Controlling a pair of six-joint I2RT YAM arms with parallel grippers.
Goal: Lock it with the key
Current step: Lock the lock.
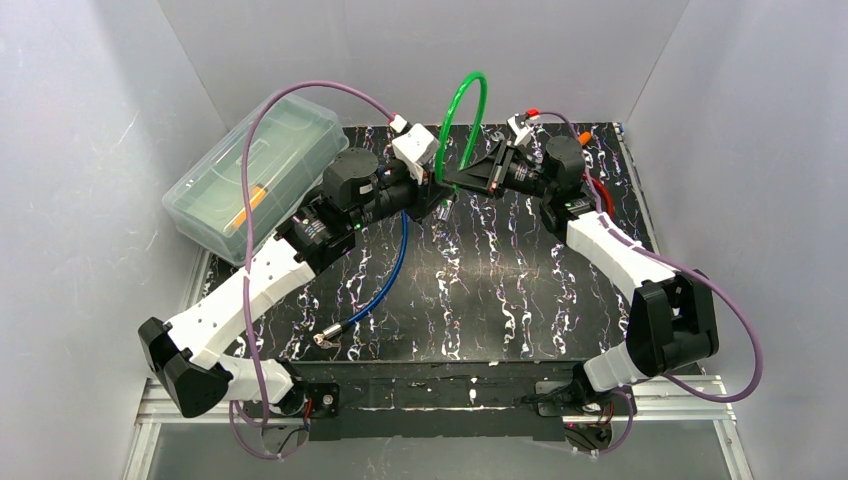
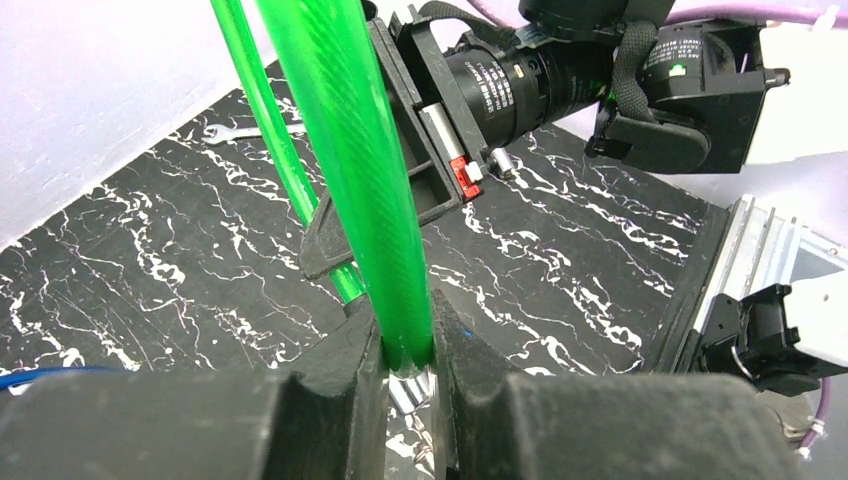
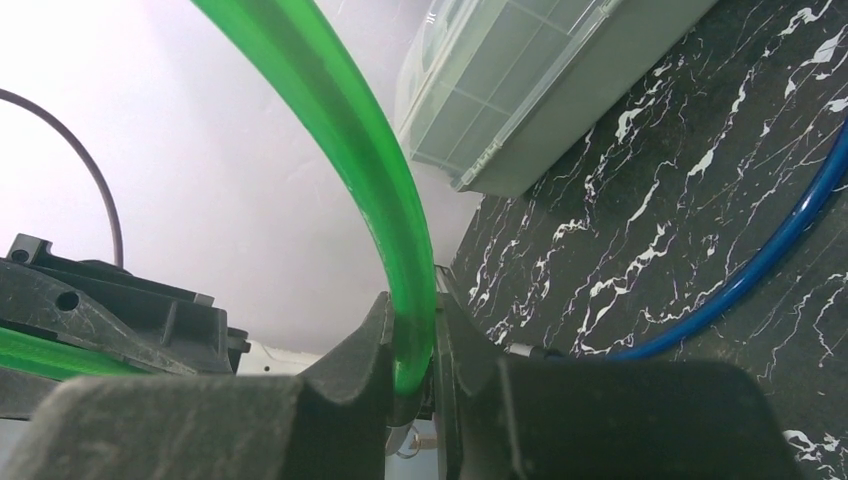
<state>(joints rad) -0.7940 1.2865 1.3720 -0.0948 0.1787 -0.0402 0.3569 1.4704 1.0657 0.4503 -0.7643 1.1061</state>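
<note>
A green cable lock (image 1: pixel 470 110) stands as a tall loop at the back middle of the table. My left gripper (image 1: pixel 437 192) is shut on one end of it. In the left wrist view the thick green cable (image 2: pixel 350 150) is pinched between the fingers (image 2: pixel 408 345), with its silver metal end (image 2: pixel 412 388) just below them. My right gripper (image 1: pixel 468 178) faces it and is shut on the other end. In the right wrist view the cable (image 3: pixel 350 140) runs down into that grip (image 3: pixel 410 350). A small metal ring (image 3: pixel 405 449) hangs under it. The key itself is not clearly visible.
A clear plastic box (image 1: pixel 255 175) sits at the back left. A blue cable (image 1: pixel 385 280) lies across the black marbled table (image 1: pixel 500 290), its metal tip (image 1: pixel 325 338) near the front. A small wrench (image 2: pixel 235 130) lies by the back wall. White walls enclose three sides.
</note>
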